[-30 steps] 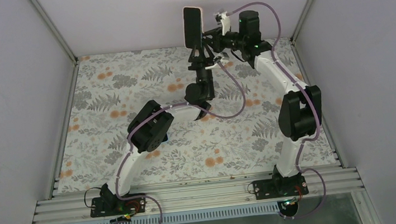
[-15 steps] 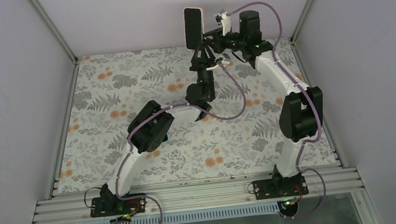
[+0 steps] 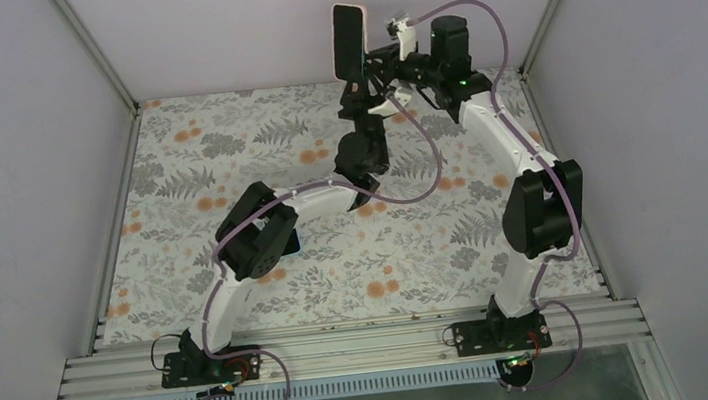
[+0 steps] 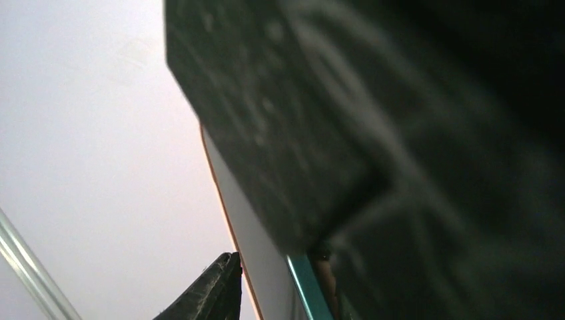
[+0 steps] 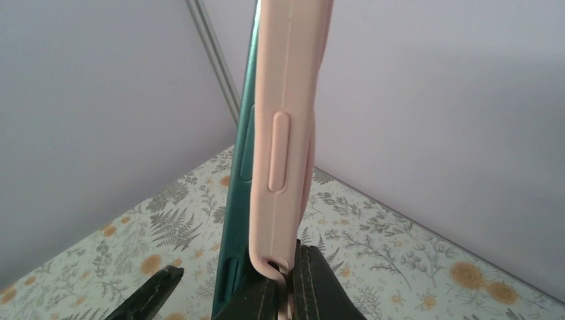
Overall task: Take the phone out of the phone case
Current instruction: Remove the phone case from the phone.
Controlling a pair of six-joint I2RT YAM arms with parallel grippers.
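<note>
Phone (image 5: 240,200), teal at the edge, stands upright in its pink phone case (image 5: 283,133), held in the air above the far edge of the desk (image 3: 237,264), about midway along it. The right pincer (image 3: 380,56) reaches in from the right, and its dark fingers (image 5: 313,287) are clamped on the case's lower end. Toward the bottom the phone's edge parts from the case; higher up the two lie together. The left pincer (image 3: 355,94) sits just under the phone, one finger (image 4: 213,290) beside its edge. That wrist view is too close and blurred to tell whether it grips.
</note>
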